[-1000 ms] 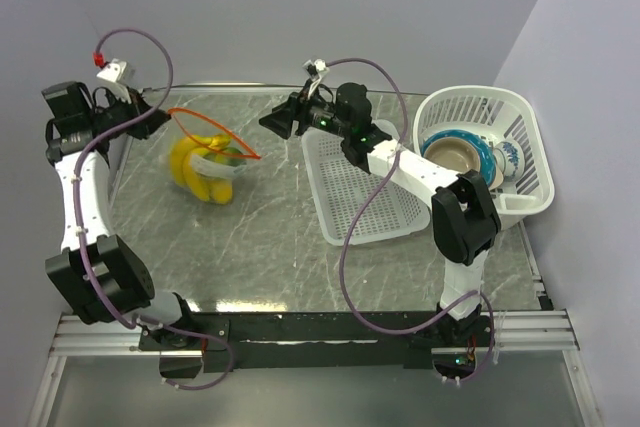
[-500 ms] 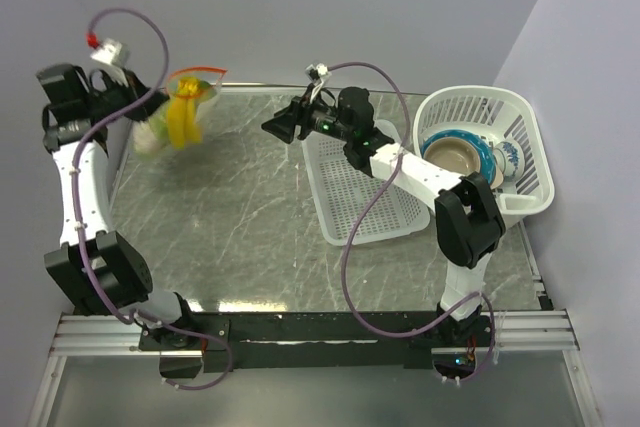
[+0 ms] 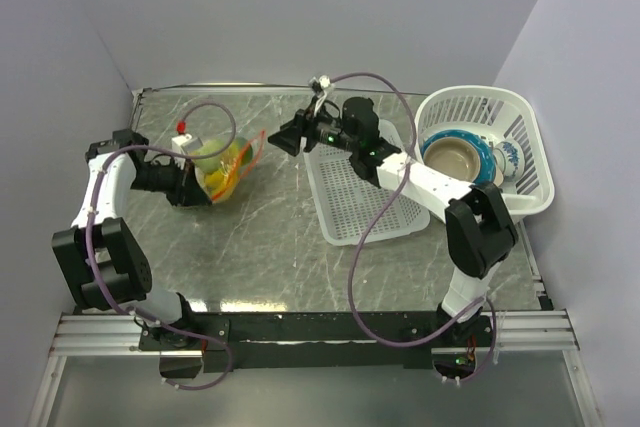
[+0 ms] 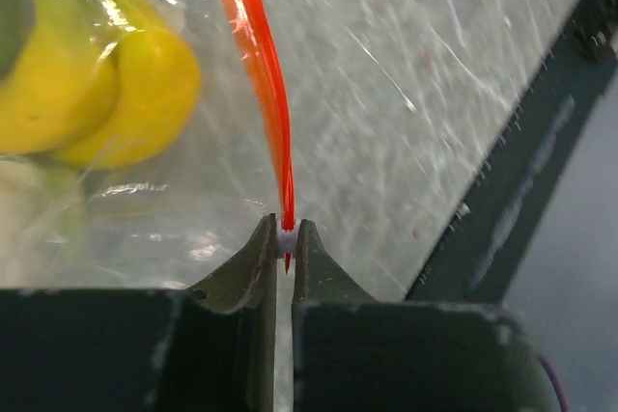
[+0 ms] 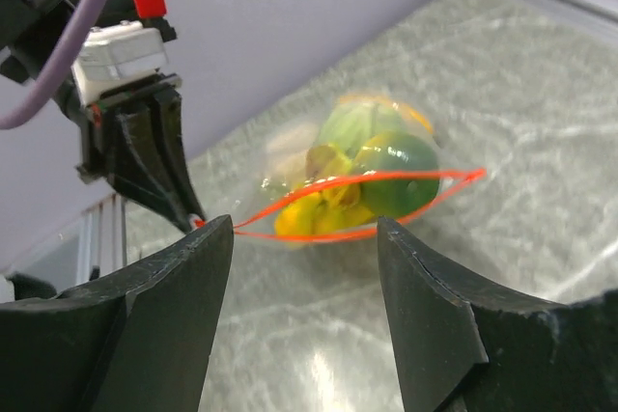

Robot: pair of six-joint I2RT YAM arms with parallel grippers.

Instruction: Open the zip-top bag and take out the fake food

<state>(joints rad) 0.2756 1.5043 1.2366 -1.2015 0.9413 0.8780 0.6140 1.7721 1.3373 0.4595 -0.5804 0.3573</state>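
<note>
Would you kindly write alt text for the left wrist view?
The left pincer is shut on the orange-red zip strip of the clear zip-top bag, which holds yellow fake food; the marbled table lies behind.

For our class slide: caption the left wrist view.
Left fingers pinch the zip-top bag by its orange strip; bananas inside.

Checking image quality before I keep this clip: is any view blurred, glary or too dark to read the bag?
Top external: sharp, evenly lit, zip-top bag readable. Left wrist: fake food out of focus, glare streaks on the table. Right wrist: bag contents soft, right gripper a dark silhouette.
</note>
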